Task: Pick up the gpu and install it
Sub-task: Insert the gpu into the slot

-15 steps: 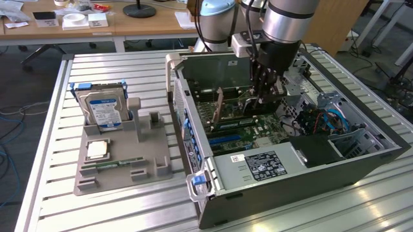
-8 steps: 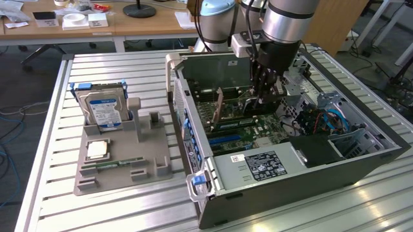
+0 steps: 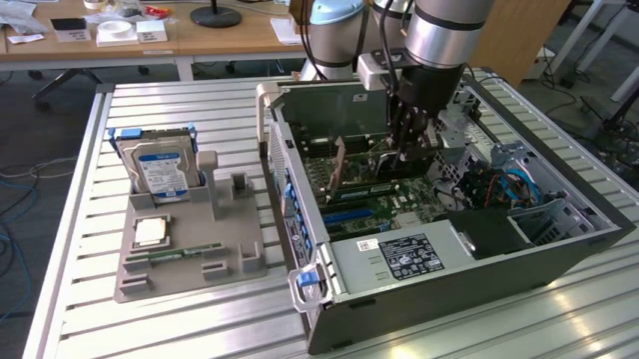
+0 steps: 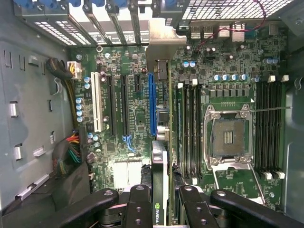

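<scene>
We are mid-install: our gripper (image 4: 159, 202) pinches the gpu (image 4: 160, 156) edge-on inside the computer case (image 3: 450, 314), near the motherboard's blue slot (image 4: 152, 102), so seating it likely demands exact alignment.

Slatted metal surface (image 3: 200, 314) stands on grey floor (image 3: 30, 142), wooden desk (image 3: 200, 41) behind it bearing papers (image 3: 22, 26) and a black round base (image 3: 215, 16), blue cables (image 3: 12, 196) on the floor at the exterior view's left.
</scene>
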